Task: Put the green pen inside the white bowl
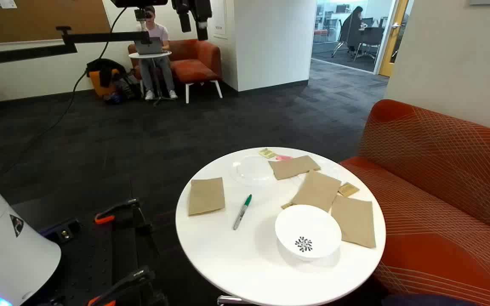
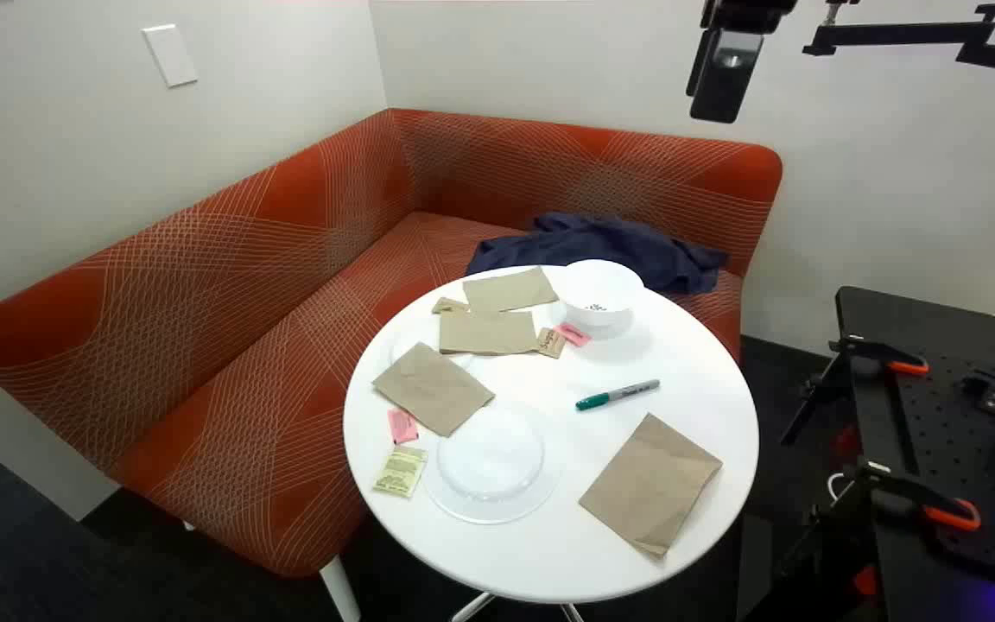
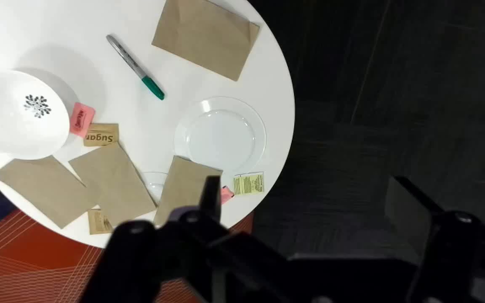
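The green pen has a grey barrel and a green cap. It lies flat on the round white table in both exterior views (image 1: 242, 211) (image 2: 618, 395) and in the wrist view (image 3: 136, 67). The white bowl stands upright with a dark speckled pattern inside; it shows in both exterior views (image 1: 313, 225) (image 2: 598, 302) and in the wrist view (image 3: 11, 118). The pen lies beside the bowl, apart from it. My gripper (image 3: 305, 183) is open and empty, with its fingers wide apart. It hangs high above table level in both exterior views (image 1: 194, 30) (image 2: 722, 82), away from pen and bowl.
Several brown paper squares (image 1: 206, 195) lie on the white table (image 1: 211, 255). Sugar packets (image 3: 101, 134) and a clear plastic plate (image 3: 221, 139) lie there too. A paper square and packets lie close to the bowl. A red sofa (image 2: 290, 285) borders the table.
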{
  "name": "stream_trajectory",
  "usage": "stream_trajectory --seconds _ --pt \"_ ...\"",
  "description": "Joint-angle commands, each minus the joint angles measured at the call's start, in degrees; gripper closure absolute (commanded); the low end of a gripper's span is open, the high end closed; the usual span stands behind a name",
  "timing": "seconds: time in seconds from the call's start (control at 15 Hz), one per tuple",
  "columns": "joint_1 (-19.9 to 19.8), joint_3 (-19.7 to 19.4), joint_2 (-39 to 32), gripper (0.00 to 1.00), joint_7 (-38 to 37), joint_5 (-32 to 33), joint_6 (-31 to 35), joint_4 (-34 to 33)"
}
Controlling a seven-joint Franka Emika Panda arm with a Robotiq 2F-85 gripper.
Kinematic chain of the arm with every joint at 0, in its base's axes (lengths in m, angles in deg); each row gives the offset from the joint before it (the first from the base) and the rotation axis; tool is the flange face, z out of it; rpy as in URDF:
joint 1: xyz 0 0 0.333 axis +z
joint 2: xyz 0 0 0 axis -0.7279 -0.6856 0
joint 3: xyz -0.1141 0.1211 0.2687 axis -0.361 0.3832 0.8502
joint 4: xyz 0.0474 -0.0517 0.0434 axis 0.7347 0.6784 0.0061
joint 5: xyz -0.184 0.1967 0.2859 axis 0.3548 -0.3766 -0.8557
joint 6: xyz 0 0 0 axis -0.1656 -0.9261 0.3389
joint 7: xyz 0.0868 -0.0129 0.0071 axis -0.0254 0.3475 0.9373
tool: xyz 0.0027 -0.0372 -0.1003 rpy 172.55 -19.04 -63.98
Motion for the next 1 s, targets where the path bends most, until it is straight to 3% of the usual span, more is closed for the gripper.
stream_trajectory --seconds 0.0,0.93 --pt "-0.2 0.2 0.0 0.00 0.0 0.0 -0.2 -0.1" --pt "-0.4 0.2 0.7 0.00 1.1 2.1 1.5 1.9"
